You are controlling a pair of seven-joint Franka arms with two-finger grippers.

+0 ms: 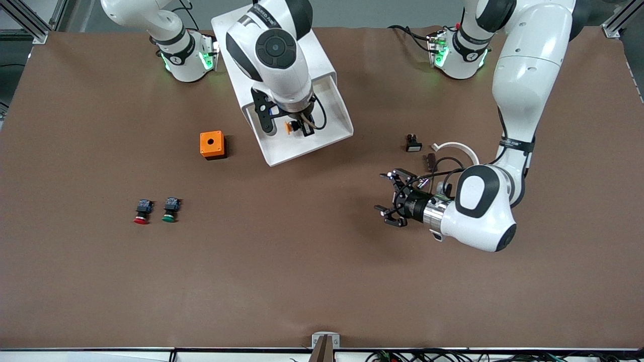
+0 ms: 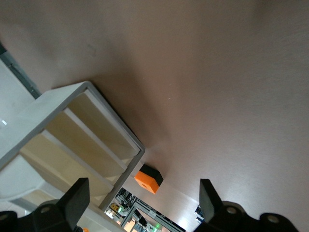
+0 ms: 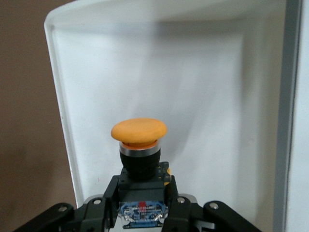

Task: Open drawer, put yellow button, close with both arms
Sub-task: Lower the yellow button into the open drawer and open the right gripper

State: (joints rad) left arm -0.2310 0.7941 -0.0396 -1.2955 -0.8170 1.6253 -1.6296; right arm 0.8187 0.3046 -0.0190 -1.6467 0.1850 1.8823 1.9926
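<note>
The white cabinet (image 1: pixel 322 55) stands between the arms' bases, and its drawer (image 1: pixel 333 109) is pulled out toward the front camera. My right gripper (image 1: pixel 288 128) hangs over the open drawer, shut on the yellow button (image 1: pixel 291 126). In the right wrist view the button's yellow cap (image 3: pixel 139 131) points away from the gripper (image 3: pixel 143 193), with the drawer's white floor (image 3: pixel 203 82) below it. My left gripper (image 1: pixel 382 192) is open and empty, well above the bare table toward the left arm's end. In the left wrist view the cabinet's ribbed, open side is at the left.
An orange box with a hole (image 1: pixel 212 145) sits beside the drawer, toward the right arm's end; it also shows in the left wrist view (image 2: pixel 148 178). A red button (image 1: pixel 142 211) and a green button (image 1: pixel 170 209) lie nearer the front camera. A small black part (image 1: pixel 413 143) and a white curved piece (image 1: pixel 455 147) lie near the left arm.
</note>
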